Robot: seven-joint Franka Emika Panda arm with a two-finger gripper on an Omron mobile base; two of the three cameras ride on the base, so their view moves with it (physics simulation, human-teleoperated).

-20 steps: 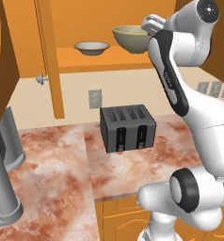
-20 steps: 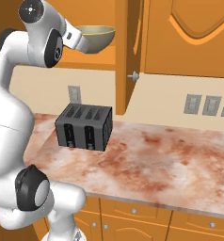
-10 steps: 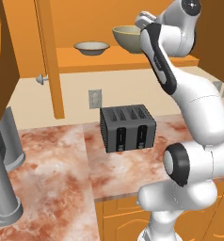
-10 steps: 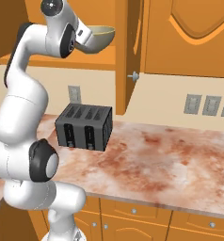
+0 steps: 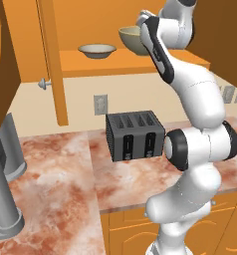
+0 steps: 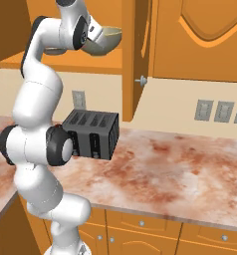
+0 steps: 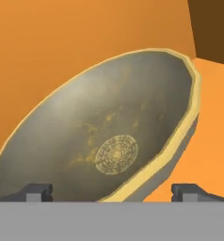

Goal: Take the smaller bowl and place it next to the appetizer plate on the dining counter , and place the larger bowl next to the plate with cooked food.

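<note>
Arm reaching for the deep olive-grey larger bowl with yellow rim (image 7: 109,141) on the orange cabinet shelf (image 5: 115,62). The two-finger gripper (image 7: 111,190) has its jaws spread wide, rim at twelve o'clock between them, nothing held. Next, likely: ease forward and close on the rim.

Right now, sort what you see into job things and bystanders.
Job things: larger bowl on the cabinet shelf, smaller bowl beside it, open gripper at the larger bowl's rim.
Bystanders: toaster, wall outlet, cabinet door, marbled counter.
</note>
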